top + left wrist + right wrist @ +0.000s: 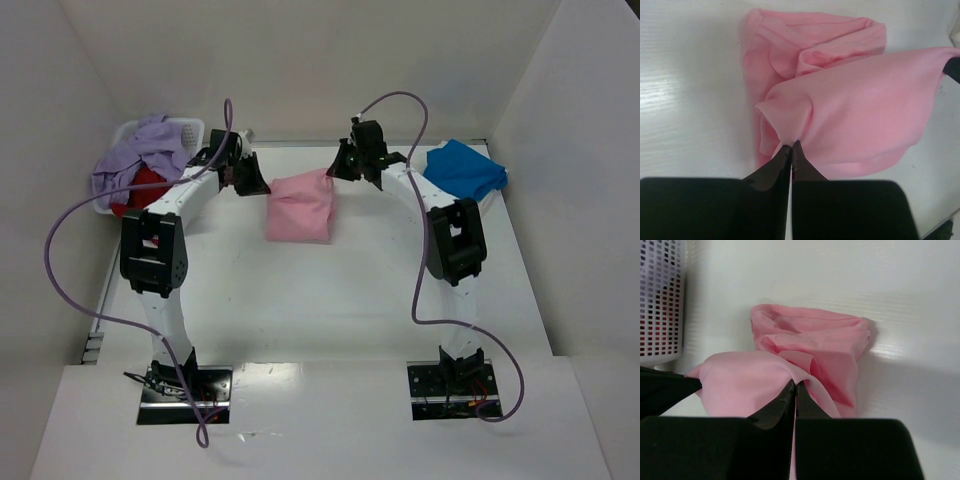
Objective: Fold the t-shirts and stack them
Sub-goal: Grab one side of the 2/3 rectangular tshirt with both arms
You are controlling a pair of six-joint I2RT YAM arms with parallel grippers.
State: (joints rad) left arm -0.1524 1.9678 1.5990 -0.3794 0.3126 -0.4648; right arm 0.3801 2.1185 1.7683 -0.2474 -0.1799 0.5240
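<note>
Found the left end effector [791,149] clamped tight on 1 raised corner of the light pink t-shirt [300,208]. Found the right end effector [795,387] clamped likewise on the opposite corner. Noted both corners lifted off the bench [330,300], the edge between them drawn fairly taut, the remainder bunched on the surface toward the far middle. Judged the paired hold as meant to keep that edge straight for laying over into a fold. Located the bright blue t-shirt [465,170] at far right, well apart, in a compact folded-looking shape, on top of a folded white one, the base of the stack. Located the lavender t-shirt [140,155] and the red t-shirt [145,188] heaped unfolded in the white basket [190,127] at far left. Rated progress as roughly 2 of 5 done, 1 in hand, 2 pending.
</note>
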